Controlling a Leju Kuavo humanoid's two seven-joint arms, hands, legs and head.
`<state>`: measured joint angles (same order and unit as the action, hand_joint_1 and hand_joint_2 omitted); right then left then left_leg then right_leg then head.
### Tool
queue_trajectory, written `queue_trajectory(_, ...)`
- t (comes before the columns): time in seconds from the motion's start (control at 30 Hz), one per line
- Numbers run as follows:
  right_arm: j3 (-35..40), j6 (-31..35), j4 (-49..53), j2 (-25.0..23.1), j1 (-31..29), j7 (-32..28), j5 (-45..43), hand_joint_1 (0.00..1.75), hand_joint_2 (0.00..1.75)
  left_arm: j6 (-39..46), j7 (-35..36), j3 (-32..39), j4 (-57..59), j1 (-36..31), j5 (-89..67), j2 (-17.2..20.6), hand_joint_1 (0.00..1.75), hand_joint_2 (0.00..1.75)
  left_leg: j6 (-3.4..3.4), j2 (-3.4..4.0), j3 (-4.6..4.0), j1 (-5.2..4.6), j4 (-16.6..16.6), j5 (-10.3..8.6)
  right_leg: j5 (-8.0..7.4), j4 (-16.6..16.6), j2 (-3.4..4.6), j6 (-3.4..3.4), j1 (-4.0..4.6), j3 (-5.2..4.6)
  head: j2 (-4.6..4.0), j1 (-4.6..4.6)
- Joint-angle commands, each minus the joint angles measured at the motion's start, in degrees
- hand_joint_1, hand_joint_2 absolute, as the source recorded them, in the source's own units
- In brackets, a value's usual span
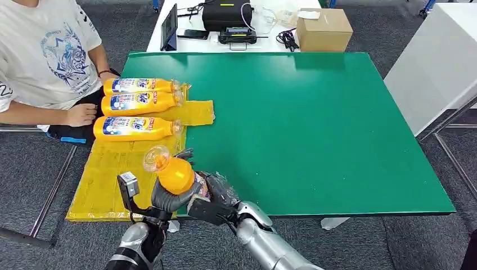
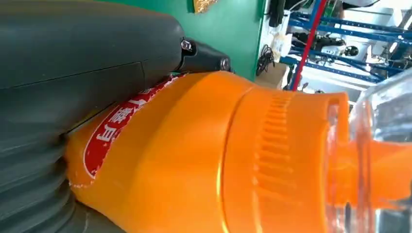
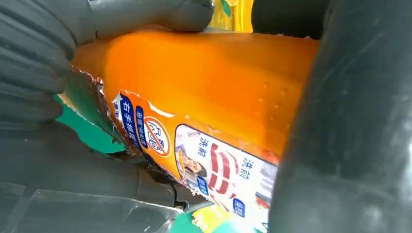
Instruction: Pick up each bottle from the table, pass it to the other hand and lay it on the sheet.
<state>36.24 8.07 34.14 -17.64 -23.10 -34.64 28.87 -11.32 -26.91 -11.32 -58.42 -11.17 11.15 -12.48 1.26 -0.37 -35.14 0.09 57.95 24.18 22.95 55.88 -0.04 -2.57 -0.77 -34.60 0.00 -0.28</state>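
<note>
Mid-handover, and both hands were on the bottle (image 1: 173,173) at once, held up over the near edge of the green table (image 1: 315,129) right where it met the yellow sheet (image 1: 107,180). The left hand (image 1: 164,198) had its fingers wrapped under and around the orange body, and the right hand (image 1: 216,198) was closed on the same bottle from the other side. In the right wrist view the label faced out between the grey thumb and the dark fingers. The clear cap pointed up and away toward the sheet, which looked sensible to me, because a bottle gripped up at the shoulder leaves the neck free and swings down flat more easily. Three bottles (image 1: 135,109) already lay on their sides in a row at the far end of the sheet, caps toward the table, so this one probably belonged in the open stretch nearer the robot. A person (image 1: 50,62) sat beside that far end, one hand resting close to the laid bottles. By my reading the right hand had yet to let go
</note>
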Motion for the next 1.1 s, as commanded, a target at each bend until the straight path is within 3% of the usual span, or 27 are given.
queue_trajectory(0.03,2.76,4.87,0.46,0.72,2.21,1.79,2.47,1.75,1.75,-1.33,0.03,-0.83,-2.38,-2.58,0.69,-0.77,1.75,1.75,-0.05,-0.16,0.15,0.04,0.01,0.09,0.14,0.0,-0.18,0.07,0.05,0.22,0.0,0.0)
queue_trajectory(0.07,1.95,6.41,1.1,0.76,2.39,2.33,2.69,1.75,1.75,-1.12,0.04,-0.69,-3.6,-2.18,0.72,-0.74,1.75,1.75,-0.06,-0.18,0.25,0.09,0.06,0.16,0.2,0.0,-0.21,0.1,0.09,0.35,0.0,0.0)
queue_trajectory(0.13,0.57,8.81,2.15,0.68,2.82,2.89,2.61,1.31,1.75,-0.86,0.01,-0.32,-5.28,-1.49,1.03,-0.8,1.75,1.75,-0.04,-0.14,0.15,0.04,0.04,0.11,0.14,0.01,-0.16,0.07,0.05,0.23,0.0,-0.02)
queue_trajectory(0.17,0.25,9.21,2.3,0.62,2.9,3.16,2.57,1.31,1.75,-0.71,-0.02,-0.18,-5.65,-1.34,1.12,-0.87,1.75,1.75,-0.05,-0.13,0.13,0.05,0.03,0.11,0.14,0.01,-0.16,0.08,0.05,0.21,0.0,0.02)
queue_trajectory(0.2,-0.18,10.62,2.71,0.6,2.96,4.0,2.92,0.0,1.75,-0.2,0.03,0.19,-6.52,-0.94,1.31,-0.96,1.75,1.75,-0.06,-0.14,0.21,0.07,0.05,0.16,0.19,0.02,-0.18,0.1,0.08,0.3,0.0,0.0)
queue_trajectory(0.4,-1.53,14.64,4.03,0.68,3.11,5.81,4.02,0.0,1.75,1.18,0.19,1.09,-7.91,-0.36,1.65,-1.16,1.75,1.75,-0.04,-0.13,0.05,0.03,-0.01,0.04,0.08,-0.02,-0.15,0.07,0.04,0.12,0.0,0.02)
queue_trajectory(0.43,-2.39,16.74,5.19,0.65,3.48,5.95,4.29,0.0,0.0,2.29,-0.06,1.47,-8.66,-0.12,1.48,-1.22,1.75,1.75,-0.06,-0.15,0.17,0.04,0.0,0.1,0.13,-0.03,-0.17,0.09,0.05,0.26,0.0,0.0)
queue_trajectory(0.53,-4.89,20.82,13.13,1.83,5.18,7.27,5.29,0.0,0.0,7.04,-0.71,3.04,-11.47,0.22,0.41,-1.32,1.75,1.75,-0.04,-0.07,-0.01,0.03,0.03,0.07,0.06,0.02,-0.05,0.06,0.03,0.05,0.0,0.0)
queue_trajectory(0.67,-7.58,19.18,27.84,3.77,9.43,8.16,3.74,0.0,0.0,11.8,-1.19,4.92,-12.1,0.09,-0.97,-0.95,1.75,1.75,-0.06,-0.17,0.13,0.03,0.04,0.14,0.17,0.04,-0.14,0.1,0.04,0.22,0.0,0.0)
queue_trajectory(1.1,-7.77,18.92,31.75,4.25,11.09,7.62,3.16,0.0,0.0,15.12,-3.05,5.31,-11.17,-0.28,-3.4,-0.82,1.75,1.75,-0.05,-0.15,0.07,0.04,-0.01,0.07,0.08,-0.03,-0.09,0.07,0.04,0.17,0.0,0.04)
